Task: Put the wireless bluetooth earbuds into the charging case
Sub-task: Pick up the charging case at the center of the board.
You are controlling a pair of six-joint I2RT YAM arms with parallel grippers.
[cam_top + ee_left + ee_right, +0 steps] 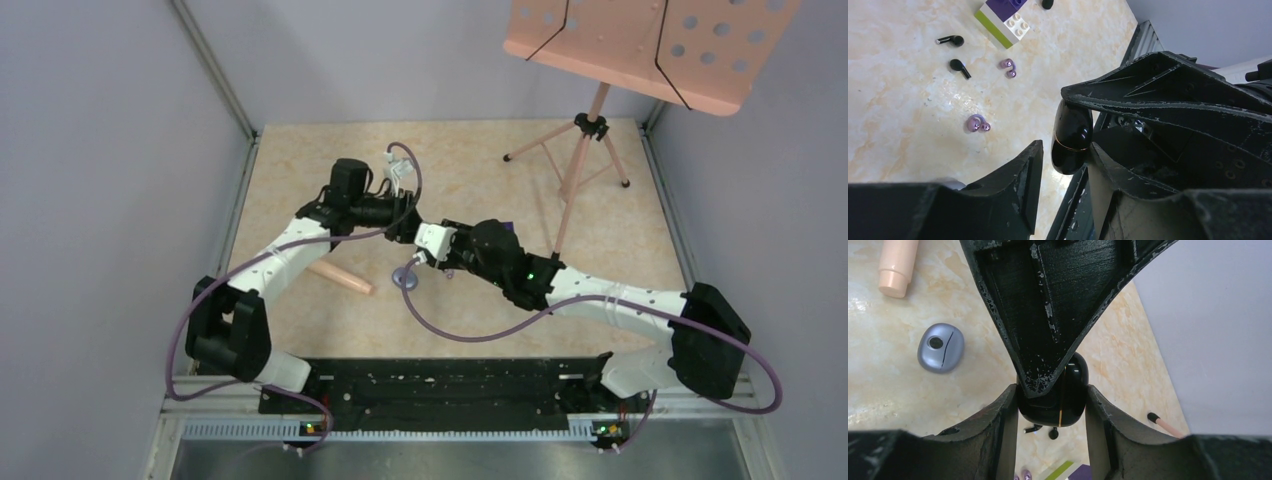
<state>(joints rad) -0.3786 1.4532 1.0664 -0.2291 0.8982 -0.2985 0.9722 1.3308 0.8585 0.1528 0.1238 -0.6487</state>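
Note:
My right gripper (1050,392) is shut on a glossy black charging case (1053,402) with a thin gold seam, and holds it above the table. My left gripper (1065,150) is open. The case (1071,137) sits between its fingertips, against the right finger (1118,175). One left finger overlaps the case in the right wrist view. Two black earbuds (950,40) (960,67) and two pale purple earbuds (1008,67) (977,124) lie loose on the table. In the top view both grippers meet at mid-table (418,236), which hides the case and most of the buds.
A purple, white and green block (1003,20) lies by the buds. A grey-blue oval case (405,277) and a peach cylinder (340,277) lie near the left arm. A pink music stand (580,150) stands at the back right. Walls enclose the table.

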